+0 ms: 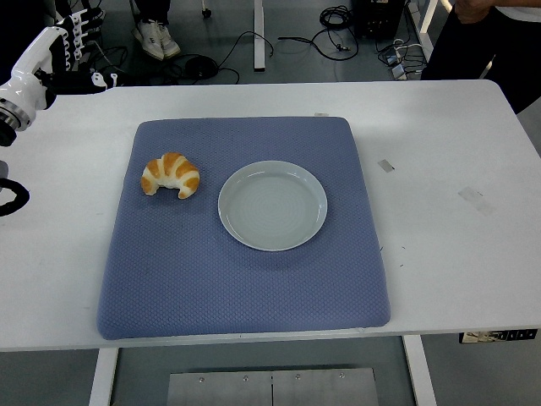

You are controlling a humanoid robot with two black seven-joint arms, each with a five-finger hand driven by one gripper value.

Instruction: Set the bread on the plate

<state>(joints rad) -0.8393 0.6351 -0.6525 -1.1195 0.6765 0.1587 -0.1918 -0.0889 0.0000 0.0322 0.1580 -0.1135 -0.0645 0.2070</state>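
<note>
A croissant [171, 176] lies on a blue mat [245, 288] that covers the middle of the white desk [448, 254]. It sits on the left part of the mat, curved with its two ends pointing toward the near side, and nothing holds it. Just to its right, apart from it, stands a round pale plate [272, 205] with nothing on it, near the centre of the mat.

The left hand [63, 46] is up at the far left corner of the desk, well apart from the croissant. Its white-and-black fingers [80, 25] are spread loosely and hold nothing. Lower on the left edge a dark part of the same arm shows over the desk.

Two small pieces of tape [385, 165] lie on the bare desk right of the mat. Beyond the far edge, cables [334, 17] trail over the floor, a pair of white shoes [156, 38] shows at the top left, and a person in dark clothes [482, 42] stands at the top right.
</note>
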